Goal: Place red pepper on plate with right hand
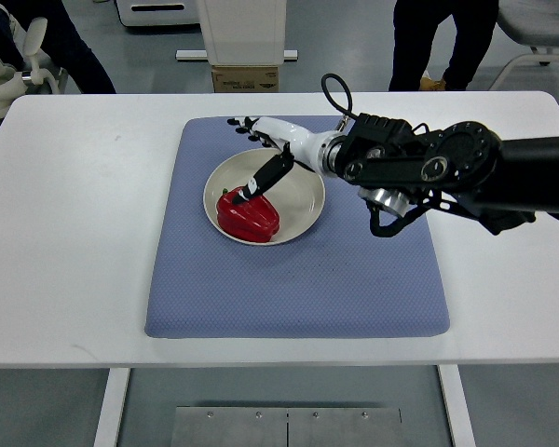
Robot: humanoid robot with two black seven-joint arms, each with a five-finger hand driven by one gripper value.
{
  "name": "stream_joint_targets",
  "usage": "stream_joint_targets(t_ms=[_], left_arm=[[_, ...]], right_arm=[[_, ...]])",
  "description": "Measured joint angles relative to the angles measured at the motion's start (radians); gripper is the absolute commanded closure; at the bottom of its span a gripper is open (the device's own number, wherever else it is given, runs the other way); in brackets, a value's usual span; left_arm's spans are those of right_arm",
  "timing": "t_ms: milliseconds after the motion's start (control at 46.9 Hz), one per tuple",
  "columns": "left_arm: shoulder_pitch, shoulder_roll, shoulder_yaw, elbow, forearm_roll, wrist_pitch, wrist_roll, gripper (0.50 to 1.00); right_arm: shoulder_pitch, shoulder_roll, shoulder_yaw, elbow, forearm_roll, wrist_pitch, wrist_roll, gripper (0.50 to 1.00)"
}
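The red pepper lies on the cream plate, in its left half. My right hand reaches in from the right and hovers over the plate's far rim. Its fingers are spread out past the rim, and the thumb points down to the pepper's top. The hand is open and holds nothing. The black forearm stretches across the mat's right side. The left arm is out of view.
The plate sits on a blue-grey mat on a white table. People's legs stand beyond the far edge, next to a cardboard box and white equipment.
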Motion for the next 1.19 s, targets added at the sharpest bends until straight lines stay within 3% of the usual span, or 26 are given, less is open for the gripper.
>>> stream_joint_targets(t_ms=[128,341,618,789,1045,1194], left_arm=[[0.000,0.000,0.000,0.000,0.001,0.000,0.000,0.500],[0.000,0.000,0.000,0.000,0.000,0.000,0.000,0.500],[-0.001,0.000,0.000,0.000,-0.001,0.000,0.000,0.500],[0.000,0.000,0.000,0.000,0.000,0.000,0.000,0.500],[0.000,0.000,0.000,0.000,0.000,0.000,0.000,0.500],[0.000,0.000,0.000,0.000,0.000,0.000,0.000,0.500]], right_arm=[[-0.047,0.000,0.101,-0.066,0.000,0.002,-0.002,0.500],[-0.181,0.000,0.300,-0.073,0.000,0.015,0.009,0.500],[-0.546,-0.167,0.848,-0.072,0.000,0.180,0.005,0.500],[-0.648,-0.237,0.963,-0.074,0.000,0.251,0.008,0.500],[-0.811,-0.293,1.165,-0.076,0.003,0.299,0.008,0.500],[-0.853,-0.299,1.206,-0.149,0.003,0.326,0.011,0.500]])
